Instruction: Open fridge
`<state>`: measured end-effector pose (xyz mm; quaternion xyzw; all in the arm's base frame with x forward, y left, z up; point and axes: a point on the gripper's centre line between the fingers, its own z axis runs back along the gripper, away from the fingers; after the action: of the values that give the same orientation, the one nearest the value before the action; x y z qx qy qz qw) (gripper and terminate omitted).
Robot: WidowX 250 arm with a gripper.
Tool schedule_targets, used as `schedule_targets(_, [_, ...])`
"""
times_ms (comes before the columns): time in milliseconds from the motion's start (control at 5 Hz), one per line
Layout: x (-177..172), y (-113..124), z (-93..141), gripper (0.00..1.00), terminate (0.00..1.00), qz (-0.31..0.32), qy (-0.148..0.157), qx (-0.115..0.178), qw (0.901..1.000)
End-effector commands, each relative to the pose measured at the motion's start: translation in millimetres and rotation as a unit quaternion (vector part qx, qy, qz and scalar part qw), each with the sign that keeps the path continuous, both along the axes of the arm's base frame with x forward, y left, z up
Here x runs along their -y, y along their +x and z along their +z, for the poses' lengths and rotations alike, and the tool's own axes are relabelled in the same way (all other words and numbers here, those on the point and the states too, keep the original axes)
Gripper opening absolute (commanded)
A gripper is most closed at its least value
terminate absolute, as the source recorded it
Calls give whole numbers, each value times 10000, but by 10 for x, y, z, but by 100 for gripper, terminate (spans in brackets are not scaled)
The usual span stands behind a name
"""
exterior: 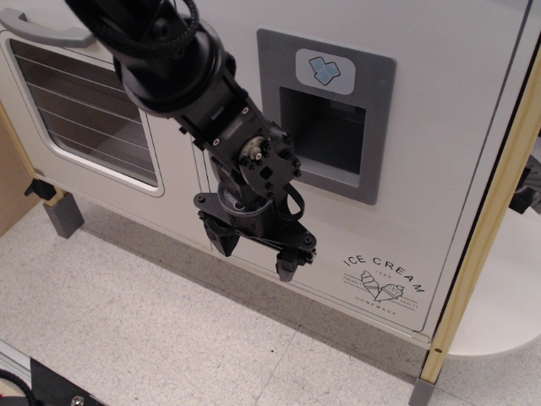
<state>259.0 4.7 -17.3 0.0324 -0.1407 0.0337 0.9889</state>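
The fridge (439,135) is a white cabinet filling the upper right. Its door carries a grey recessed dispenser panel (330,127), a blue ice-cube badge (325,70) and an "ICE CREAM" logo (382,282). My black gripper (256,256) hangs in front of the door's lower left part, just below the dispenser panel and left of the logo. It points down with its fingers (287,269) spread apart and nothing between them. The arm covers the door's left edge, so the vertical handle is hidden. I cannot tell whether the door stands ajar.
The white oven door (169,161) with its wire-rack window (84,110) and horizontal grey handle (46,32) is at the left. A wooden post (482,228) runs down the fridge's right side. A grey leg (63,216) stands on the speckled floor (127,321).
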Motion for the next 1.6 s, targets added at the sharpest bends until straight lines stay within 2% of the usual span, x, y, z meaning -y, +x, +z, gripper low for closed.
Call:
schedule_targets(0, [0,0,0,100,0,0,0,0,10000])
schedule_targets(200, [-278,64,140,100,0,104,138,251,9995])
schedule_targets(400, [-596,171,388,100,0,194,140,411,9989])
schedule_targets(600, [-789,197,564,100,0,179,123,683,9974])
schedule_targets(800, [-926,251,702,100,0,-10,86,791,9968])
schedule_targets(1000, [-970,368,693,100,0,-159,-53,887,9959])
schedule_targets(1400, [-1025,616,669,100,0,-86,156,977,9951])
